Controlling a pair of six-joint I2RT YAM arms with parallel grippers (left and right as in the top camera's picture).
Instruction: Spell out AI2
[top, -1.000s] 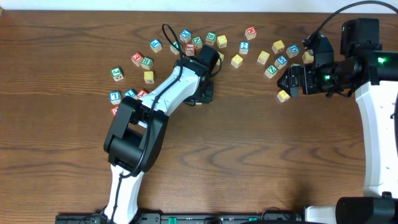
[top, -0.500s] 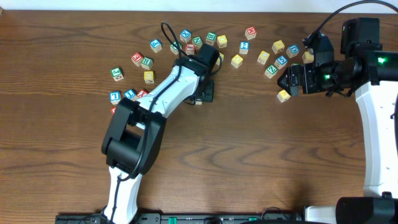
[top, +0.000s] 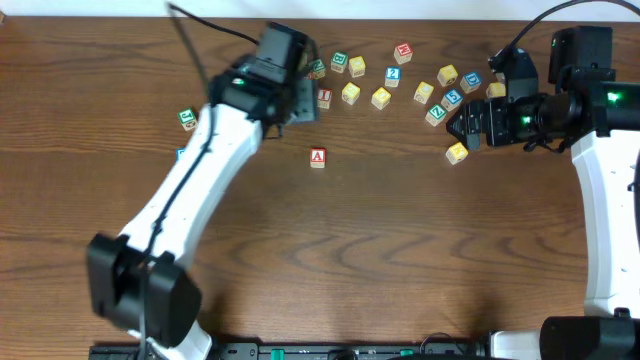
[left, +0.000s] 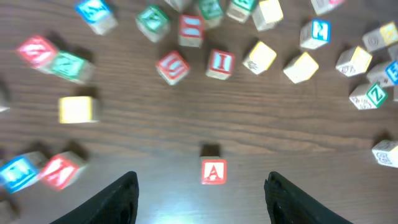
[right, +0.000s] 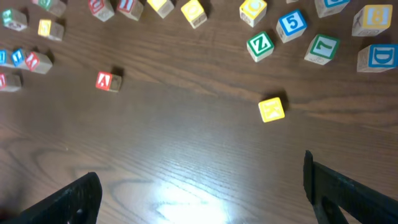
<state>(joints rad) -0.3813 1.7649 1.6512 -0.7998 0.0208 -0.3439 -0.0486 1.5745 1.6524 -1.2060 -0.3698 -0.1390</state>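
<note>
The red letter A block (top: 317, 157) stands alone on the wood table, nearer the front than the block pile. It also shows in the left wrist view (left: 214, 172) and the right wrist view (right: 107, 81). My left gripper (top: 301, 101) is open and empty, raised over the near edge of the pile, and the A block lies between its fingers' line of sight (left: 202, 193). A red I block (top: 324, 97) sits in the pile, seen also in the left wrist view (left: 220, 63). My right gripper (top: 458, 126) is open and empty (right: 202, 186). I cannot read a 2 block.
Several lettered and numbered blocks are scattered along the back of the table. A yellow block (right: 272, 109) lies near my right gripper, with a green Z block (right: 260, 46), a blue 5 block (right: 291, 23) and a green 7 block (right: 321, 48) behind it.
My left gripper let go of the A block, leaving it on the table, and swung up and back-left toward the pile. The right arm has not moved.
</note>
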